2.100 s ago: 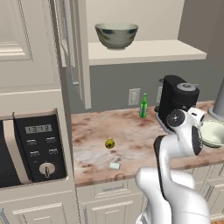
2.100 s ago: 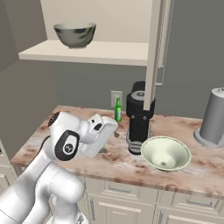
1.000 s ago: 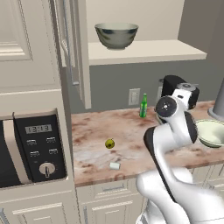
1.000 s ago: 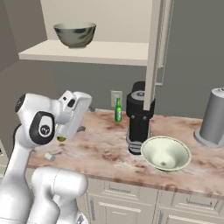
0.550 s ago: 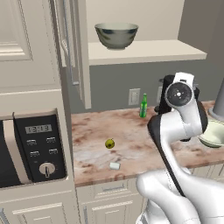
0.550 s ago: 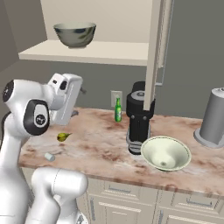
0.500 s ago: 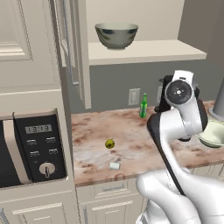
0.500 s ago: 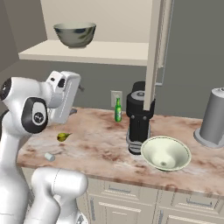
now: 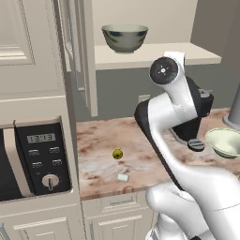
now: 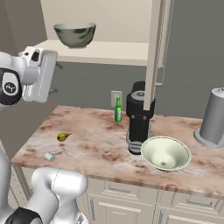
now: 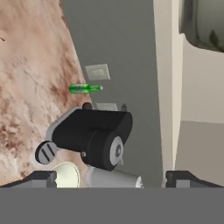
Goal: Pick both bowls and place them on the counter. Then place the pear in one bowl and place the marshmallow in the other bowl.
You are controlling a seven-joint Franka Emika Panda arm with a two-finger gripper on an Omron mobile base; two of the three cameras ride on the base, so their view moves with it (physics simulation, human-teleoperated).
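The marshmallow (image 9: 122, 177), a tiny white stub, lies nearest the worktop's (image 9: 98, 140) front edge, left of the coffee machine (image 10: 138, 118); the pear (image 9: 117, 153), small, round, yellow-green and likely to roll, sits just behind it. The shallow bowl (image 10: 165, 153), glossy and pale cream-green inside, already rests on the marbled pinkish stone, touching or nearly touching the right side of that dark, blocky machine. A slim green bottle (image 10: 118, 110) stands at the wall left of the machine. Farthest and highest, the deep grey-green bowl (image 9: 124, 37) sits on the plain cream shelf (image 9: 154, 54), above and left of the machine. The pincer (image 11: 112, 177) is spread wide and holds nothing; in the hand view its tips frame the coffee machine and shallow bowl, with the deep bowl's rim at the top corner. As I judge it, the risk lies in the reach: the shelf lip and the cabinet side panel crowd the approach, so a finger could strike them, or nudge the slick, curved ceramic so it slides back or tips off the shelf rather than seating between the jaws.
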